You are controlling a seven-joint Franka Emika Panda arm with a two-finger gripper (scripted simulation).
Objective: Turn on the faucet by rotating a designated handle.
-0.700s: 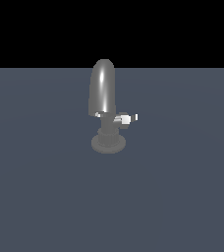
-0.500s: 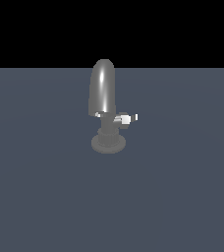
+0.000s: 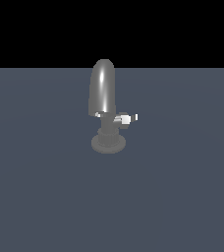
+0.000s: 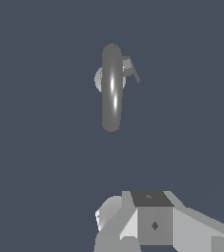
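Note:
The faucet (image 3: 103, 93) is glossy grey metal with a tall round-topped spout, standing upright on a round disc base (image 3: 108, 143) on the dark grey floor. Its handle (image 3: 128, 118), a short grey lever with a white tip, sticks out of the neck toward the exterior view's right. From the wrist view I look down on the faucet (image 4: 111, 88) and the handle (image 4: 132, 70). My gripper (image 4: 151, 197) appears only in the wrist view, well apart from the faucet and touching nothing. Its fingers read as one block with no gap between them.
A flat dark grey floor (image 3: 182, 197) spreads around the faucet, under a black background. No other objects show.

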